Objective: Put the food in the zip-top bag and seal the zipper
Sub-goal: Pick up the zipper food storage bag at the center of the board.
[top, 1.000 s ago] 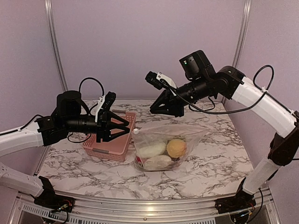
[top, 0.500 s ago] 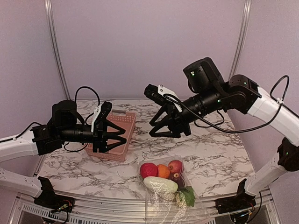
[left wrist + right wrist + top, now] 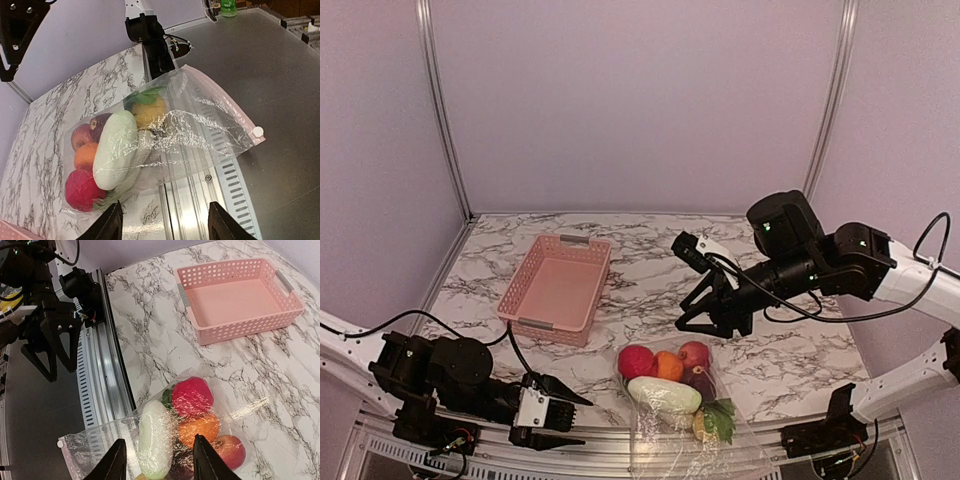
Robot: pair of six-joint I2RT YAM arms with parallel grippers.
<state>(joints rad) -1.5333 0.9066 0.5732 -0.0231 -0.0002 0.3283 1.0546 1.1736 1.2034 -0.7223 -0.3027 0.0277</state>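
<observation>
Clear, glossy zip-top bag (image 3: 665, 450) lying at the near edge of the marble table (image 3: 650, 265), food (image 3: 665, 378) already inside: red, orange, dark and white pieces bunched at the closed end. Long axis running from the table out over the front rail (image 3: 600, 460), zipper (image 3: 225, 97) end overhanging toward the arm bases, white slider (image 3: 257, 131) at one corner; sealed or not, impossible to tell. Left hand (image 3: 582, 420) low beside the rail, left of the bag, fingers spread wide and empty, pointing across at the overhanging end. Right hand (image 3: 700, 328) raised above the table just beyond the food, partly open, empty. Probably nearer the zipper: the left. Pink basket (image 3: 520, 322) well apart, far left.
</observation>
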